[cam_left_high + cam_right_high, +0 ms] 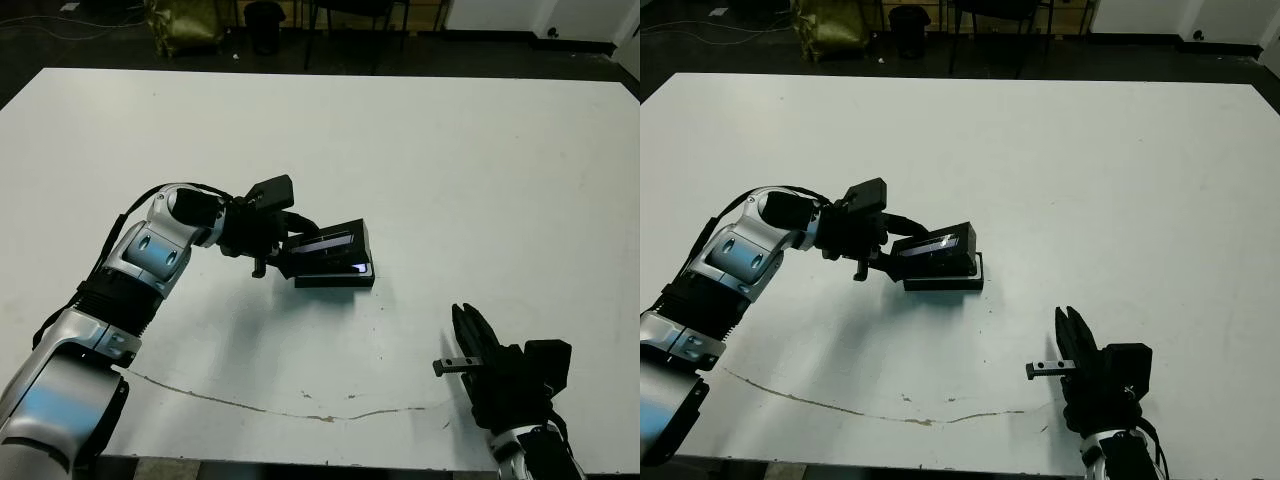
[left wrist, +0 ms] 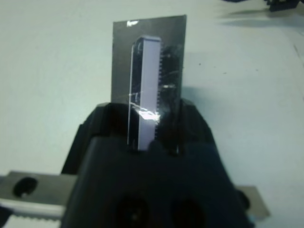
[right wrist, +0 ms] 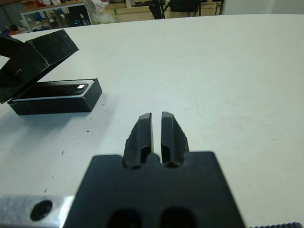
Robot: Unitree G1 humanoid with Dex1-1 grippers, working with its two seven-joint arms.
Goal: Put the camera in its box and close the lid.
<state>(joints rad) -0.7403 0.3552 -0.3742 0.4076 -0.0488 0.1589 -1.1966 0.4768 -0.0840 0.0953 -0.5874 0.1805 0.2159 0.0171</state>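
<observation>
Left eye view: the left gripper [image 1: 285,250] reaches in over the middle of the white desk [image 1: 420,170] with its 2 fingers [image 1: 297,225] clamped on the lid [image 1: 330,242], which is tilted up over the box [image 1: 335,278], its far edge raised and its near edge low near the box at the fingers. In the left wrist view the lid [image 2: 149,80] runs straight out from between those fingers, its lilac strip catching the light. The box sits on the desk just under and ahead of the left fingers; in the right wrist view it lies well off from the right fingers, with a dark oblong, the camera [image 3: 52,90], lying inside it against the pale lining, a small bright patch at one end. The right gripper [image 1: 470,330] hangs near the desk's near edge, well apart from the box, with its 2 fingers [image 3: 142,135] pressed nearly together and holding nothing.
</observation>
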